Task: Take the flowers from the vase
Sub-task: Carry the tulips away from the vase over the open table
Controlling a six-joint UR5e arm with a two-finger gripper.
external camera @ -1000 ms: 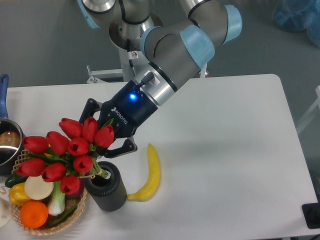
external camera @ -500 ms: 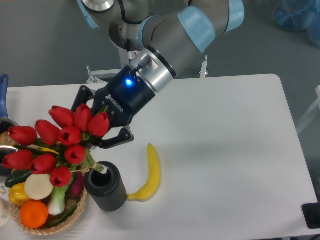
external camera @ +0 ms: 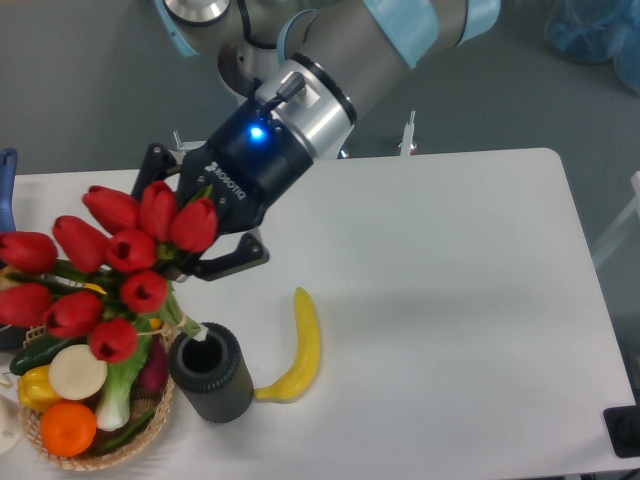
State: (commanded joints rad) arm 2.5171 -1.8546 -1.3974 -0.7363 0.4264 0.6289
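Tulips [external camera: 110, 270] hang at left of frame, stem tips just at the black vase [external camera: 212, 373]; our pincer [external camera: 190, 258] clasps the stems. Light, floppy, bruisable; we judge the bundled stems the best hold.

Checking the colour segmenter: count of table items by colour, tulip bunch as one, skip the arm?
Red: 1, tulips
Yellow: 2, banana, pepper
Orange: 1, orange
Black: 1, vase
Tan: 1, basket
Total: more than 10. Other basket produce is green, purple and cream.
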